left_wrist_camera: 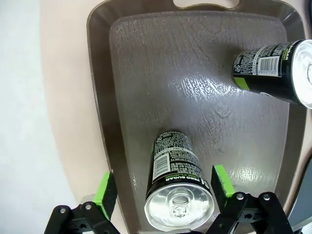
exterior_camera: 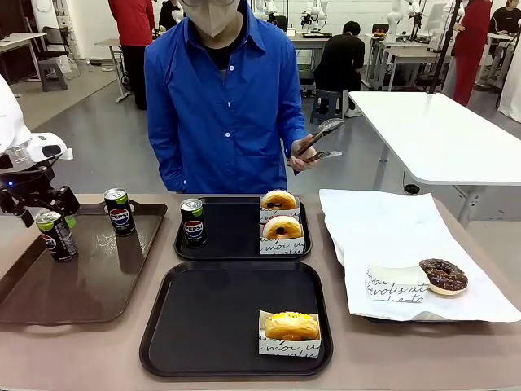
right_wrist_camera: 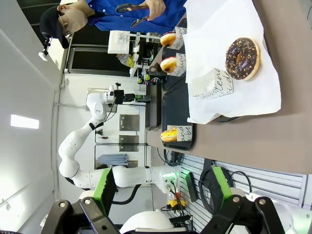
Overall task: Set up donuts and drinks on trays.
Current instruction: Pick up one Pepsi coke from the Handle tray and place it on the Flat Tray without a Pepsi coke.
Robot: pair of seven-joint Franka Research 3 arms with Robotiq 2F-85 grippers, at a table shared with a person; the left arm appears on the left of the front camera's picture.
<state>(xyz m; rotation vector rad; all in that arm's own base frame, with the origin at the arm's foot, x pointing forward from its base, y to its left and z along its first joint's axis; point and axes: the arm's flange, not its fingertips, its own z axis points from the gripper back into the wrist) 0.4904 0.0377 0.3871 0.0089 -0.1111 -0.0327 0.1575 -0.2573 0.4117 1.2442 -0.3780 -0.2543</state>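
Observation:
On the far black tray (exterior_camera: 236,240) stand a Pepsi can (exterior_camera: 193,221) and two sleeved glazed donuts (exterior_camera: 278,201) (exterior_camera: 282,229). A third glazed donut (exterior_camera: 291,327) sits alone on the near black tray (exterior_camera: 203,326). Two more cans stand on the brown tray. My left gripper (exterior_camera: 47,213) is open, straddling the nearer can (exterior_camera: 55,235). In the left wrist view that can (left_wrist_camera: 178,192) stands between the green pads (left_wrist_camera: 105,190) with gaps on both sides. The other can (left_wrist_camera: 273,70) stands farther along. My right gripper (right_wrist_camera: 162,187) is open, holding nothing, off the table's side.
The long brown tray (exterior_camera: 89,285) lies at the table's left. A chocolate donut (exterior_camera: 443,275) beside an empty sleeve rests on white paper (exterior_camera: 391,228) at the right. A person in a blue shirt stands at the far side holding tongs (exterior_camera: 317,138).

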